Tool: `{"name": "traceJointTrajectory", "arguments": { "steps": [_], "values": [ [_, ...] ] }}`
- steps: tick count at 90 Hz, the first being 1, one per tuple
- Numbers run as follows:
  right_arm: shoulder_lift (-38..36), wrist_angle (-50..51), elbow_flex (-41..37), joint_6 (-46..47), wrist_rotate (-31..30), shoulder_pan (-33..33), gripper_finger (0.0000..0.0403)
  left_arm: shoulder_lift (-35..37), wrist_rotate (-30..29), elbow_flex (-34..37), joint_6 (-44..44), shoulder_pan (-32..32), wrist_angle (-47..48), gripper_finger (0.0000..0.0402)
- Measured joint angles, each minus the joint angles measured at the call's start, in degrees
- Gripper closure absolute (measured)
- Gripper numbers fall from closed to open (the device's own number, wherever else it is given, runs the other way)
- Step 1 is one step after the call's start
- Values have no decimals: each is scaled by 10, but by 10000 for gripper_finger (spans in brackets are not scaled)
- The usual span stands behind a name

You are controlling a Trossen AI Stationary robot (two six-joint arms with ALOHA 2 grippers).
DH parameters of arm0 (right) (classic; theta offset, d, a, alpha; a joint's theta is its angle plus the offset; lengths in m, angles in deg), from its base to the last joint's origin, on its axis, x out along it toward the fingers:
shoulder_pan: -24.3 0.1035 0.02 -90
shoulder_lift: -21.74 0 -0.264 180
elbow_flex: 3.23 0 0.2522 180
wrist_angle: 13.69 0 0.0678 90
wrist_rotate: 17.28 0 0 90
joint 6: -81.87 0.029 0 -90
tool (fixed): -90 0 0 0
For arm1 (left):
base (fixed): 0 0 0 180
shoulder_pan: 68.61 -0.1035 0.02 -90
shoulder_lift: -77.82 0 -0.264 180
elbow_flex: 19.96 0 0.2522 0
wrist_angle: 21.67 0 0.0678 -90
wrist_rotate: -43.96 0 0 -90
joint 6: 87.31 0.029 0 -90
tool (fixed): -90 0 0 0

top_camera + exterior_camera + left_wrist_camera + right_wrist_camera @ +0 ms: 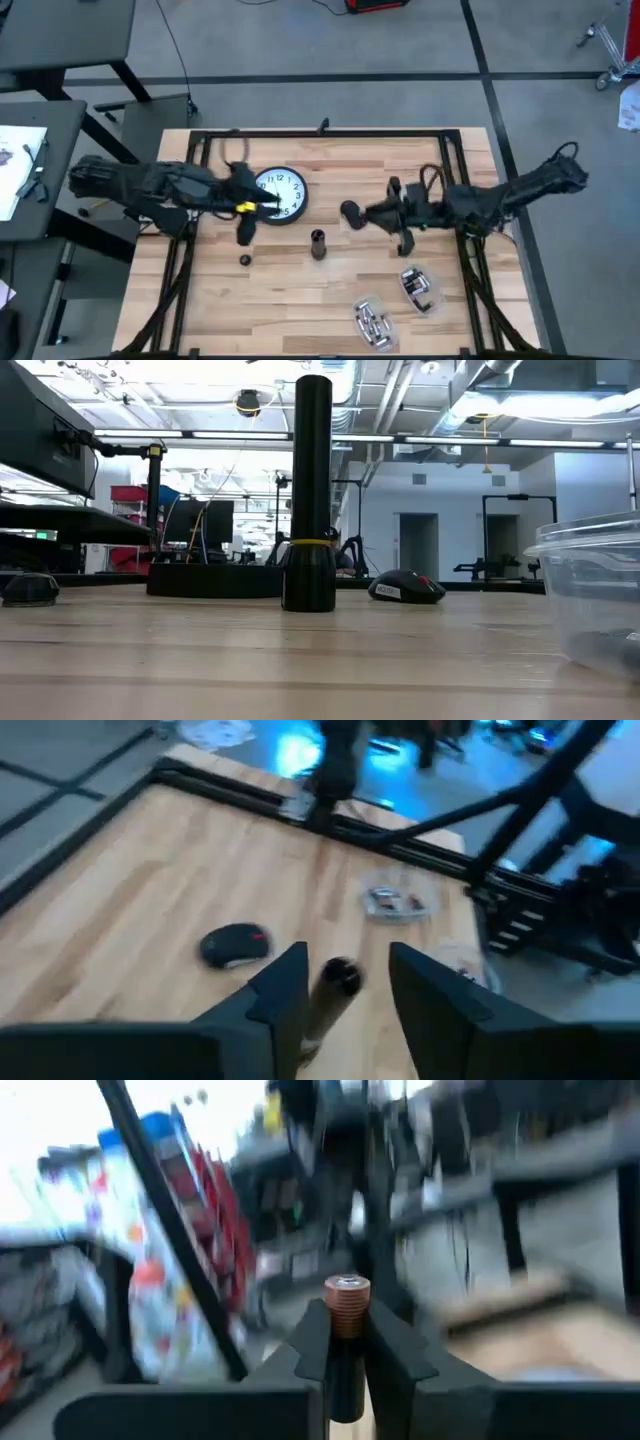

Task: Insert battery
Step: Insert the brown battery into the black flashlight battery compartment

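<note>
Right gripper [346, 1342] pinches a copper-topped cylindrical battery [347, 1302] by its body, a light, rigid, slippery thing best gripped mid-length for the upright black flashlight tube [318, 244].

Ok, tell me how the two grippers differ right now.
The right gripper is shut on a battery; the left gripper is open and holds nothing. The left gripper looks down at the flashlight standing on the table; the right wrist view faces the room. Both have dark fingers.
</note>
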Motion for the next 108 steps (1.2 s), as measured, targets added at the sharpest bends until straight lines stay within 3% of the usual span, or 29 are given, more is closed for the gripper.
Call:
{"name": "traceJointTrajectory", "arguments": {
  "steps": [16, 25, 47, 86, 108],
  "values": [
    [66, -15, 69, -38, 55, -30, 381, -71, 28, 0, 53, -19, -162, 241],
    [100, -11, 110, -52, 71, -33, 381, -102, 37, -4, 46, -31, -200, 239],
    [140, 46, 161, -64, 82, -37, 381, -152, 100, -42, 44, -39, -211, 238],
    [138, 52, 161, -64, 82, -37, 381, -141, 100, -53, 48, -41, -221, 239],
    [137, 56, 161, -62, 82, -37, 381, -141, 100, -53, 50, -44, -226, 297]
  ]
}}
